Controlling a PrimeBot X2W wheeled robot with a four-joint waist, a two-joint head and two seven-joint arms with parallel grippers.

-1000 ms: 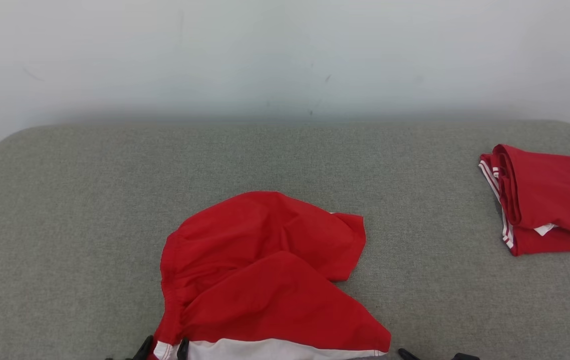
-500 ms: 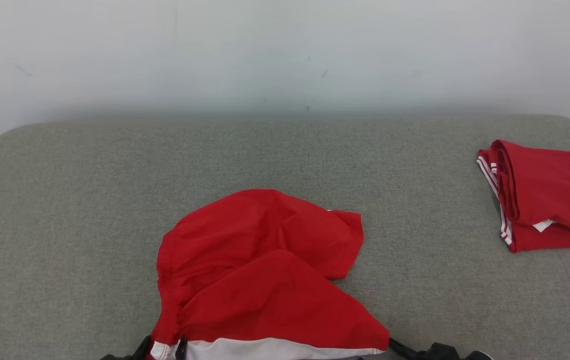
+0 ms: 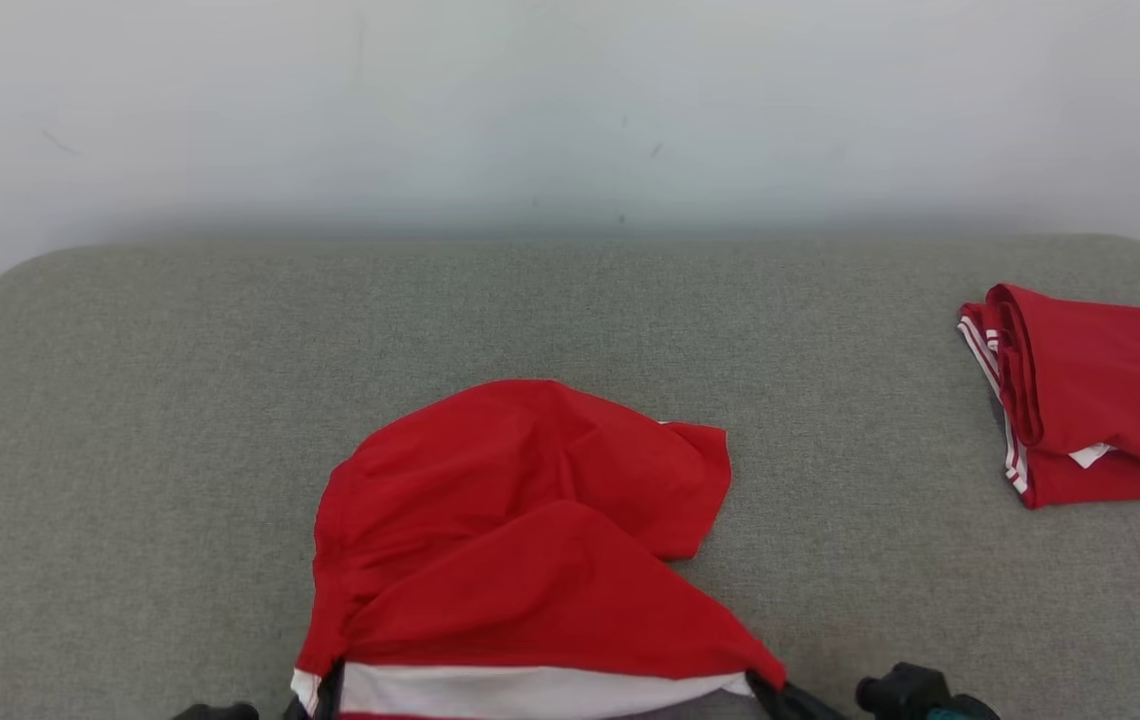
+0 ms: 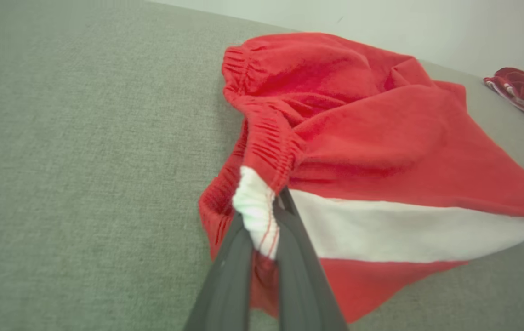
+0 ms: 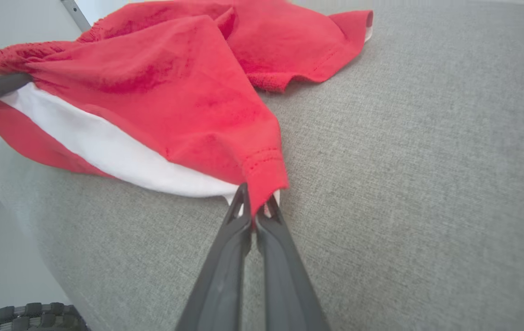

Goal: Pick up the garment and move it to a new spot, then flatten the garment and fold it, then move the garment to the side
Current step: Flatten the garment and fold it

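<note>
Right hand (image 5: 256,202) on garment (image 5: 174,92); folded jersey (image 3: 1100,390) apart.

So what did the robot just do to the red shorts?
Both sets of jaws were open before and have now shut on the red shorts. The left gripper holds the white waistband corner. The right gripper moved in and took the hem corner. The near edge lifted slightly. The rest of the shorts and the folded jersey stayed put on the grey cushion.

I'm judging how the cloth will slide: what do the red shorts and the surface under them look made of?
Shorts: soft matte cloth, possibly synthetic; it drapes in folds, with a gathered elastic waistband. Surface: grey matte woven upholstery, likely padded; weave shows, corners rounded.
</note>
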